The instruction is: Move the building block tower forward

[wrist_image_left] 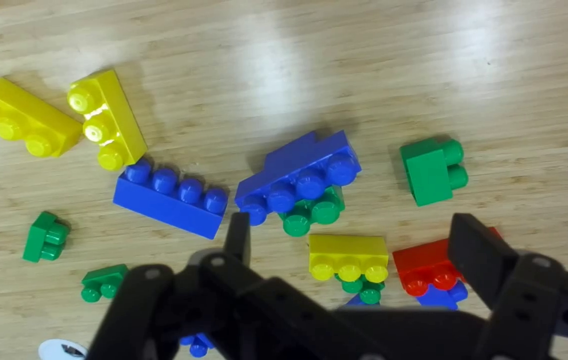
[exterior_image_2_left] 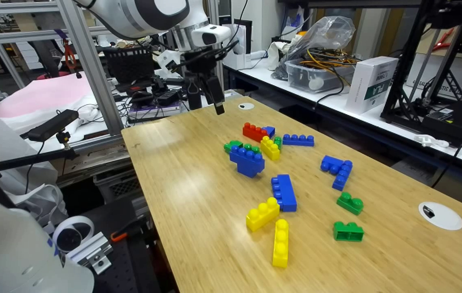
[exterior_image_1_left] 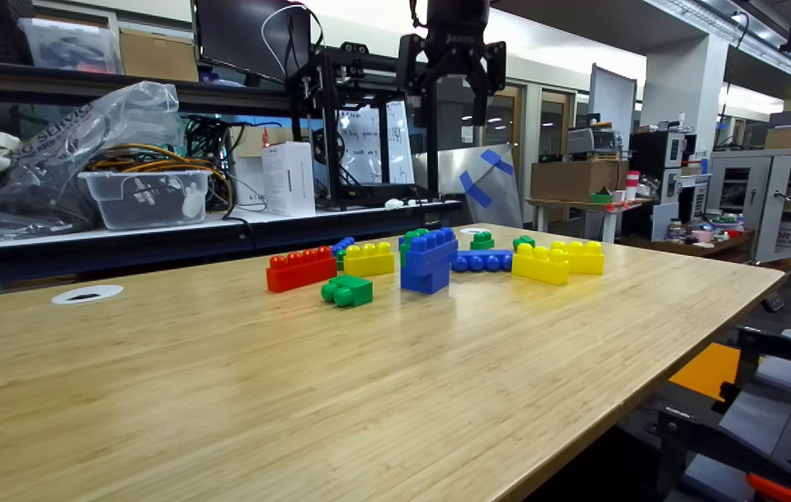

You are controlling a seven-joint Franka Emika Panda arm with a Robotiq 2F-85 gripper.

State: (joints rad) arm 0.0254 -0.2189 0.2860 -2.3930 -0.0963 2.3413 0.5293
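The building block tower is a blue stack with a wide studded brick on top of a narrower base. It stands upright on the wooden table in both exterior views (exterior_image_1_left: 427, 263) (exterior_image_2_left: 248, 162). In the wrist view the tower (wrist_image_left: 296, 167) is above the middle, partly covering a green brick (wrist_image_left: 314, 212). My gripper (exterior_image_1_left: 452, 115) is open and empty, high above the table and apart from every block. It also shows in an exterior view (exterior_image_2_left: 207, 108). In the wrist view its spread fingers (wrist_image_left: 351, 225) frame a yellow brick, with the tower beyond the left fingertip.
A green brick (exterior_image_1_left: 352, 291) and a red brick (exterior_image_1_left: 302, 269) lie near the tower, with a yellow brick (exterior_image_2_left: 270, 148). A blue brick (exterior_image_2_left: 284, 193) and two yellow bricks (exterior_image_2_left: 262, 214) lie on its opposite side. The table edge (exterior_image_1_left: 646, 390) and shelf (exterior_image_1_left: 228, 240) bound the area.
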